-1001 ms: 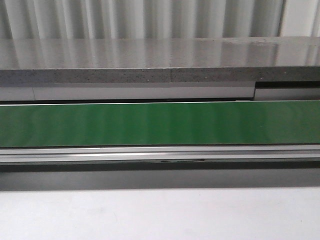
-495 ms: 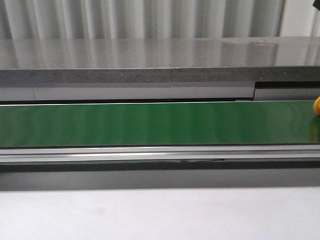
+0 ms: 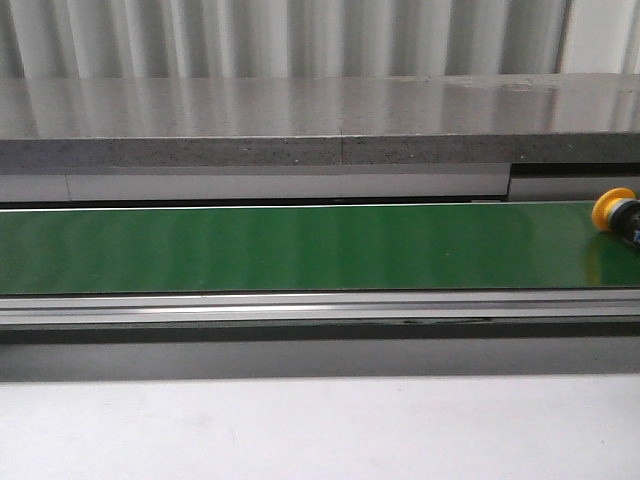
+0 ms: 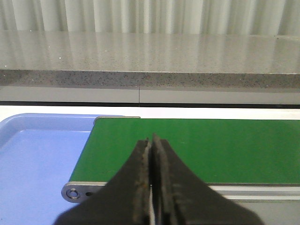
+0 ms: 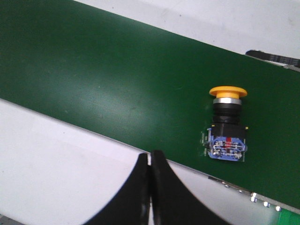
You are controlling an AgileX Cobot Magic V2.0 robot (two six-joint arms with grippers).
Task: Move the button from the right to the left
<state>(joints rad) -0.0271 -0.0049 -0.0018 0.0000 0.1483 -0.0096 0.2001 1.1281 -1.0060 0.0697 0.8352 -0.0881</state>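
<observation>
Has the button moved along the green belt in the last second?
Yes. The button has come in from the right edge of the front view onto the green belt, travelling leftward against the fixed grey ledge behind it.

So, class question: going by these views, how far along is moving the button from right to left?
Only the first part looks done: the right gripper has set the button on the belt. The button lies on its side at the green belt's far right end. Nothing is in hand: the left gripper and the right gripper are both shut and empty. The rest of the ride left and the left gripper's grasping and releasing remain, perhaps into the blue tray.
</observation>
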